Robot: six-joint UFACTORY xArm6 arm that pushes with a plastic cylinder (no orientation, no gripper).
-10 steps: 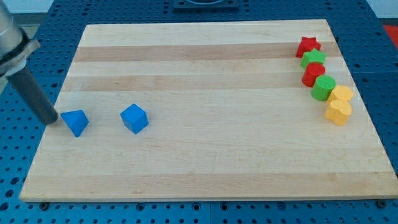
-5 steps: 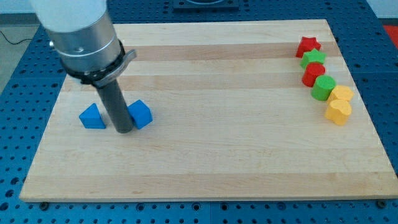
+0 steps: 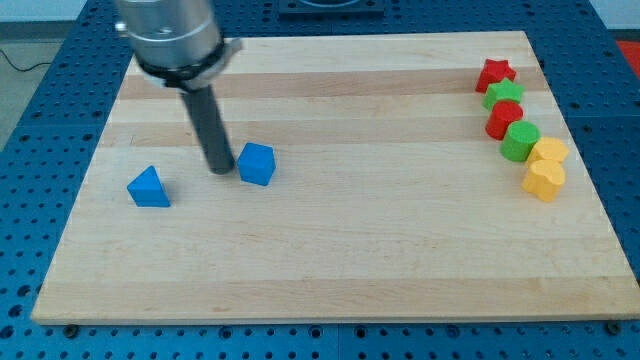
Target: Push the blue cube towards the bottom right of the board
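Eight small coloured blocks sit on a pale wooden board (image 3: 330,260) that rests on a blue perforated table (image 3: 615,120). Taking the blue cube (image 3: 256,164) as the landmark: it lies left of the board's middle, well away from every edge of the board. My tip (image 3: 219,171), the lower end of a straight dark rod that comes down from a grey cylinder at the view's top, stands just beside the cube on its left side, touching it or very nearly so; the exact contact is too fine to tell. There is no gripper on this arm, so nothing is opened, closed or clamped; the rod only stands against the cube's left side. Further left of the cube and a little lower in the view, past the rod, lies a blue triangular block (image 3: 149,188), apart from both the cube and the tip. Far to the right of the cube, near the board's right edge, six blocks form a slanting chain running from the view's top downward: a red star (image 3: 495,74), a green star (image 3: 505,95), a red block (image 3: 503,120) of rounded shape, a green cylinder (image 3: 520,141), a yellow block (image 3: 550,152) and a second yellow block (image 3: 544,180). Each one in this chain touches or nearly touches its neighbour.
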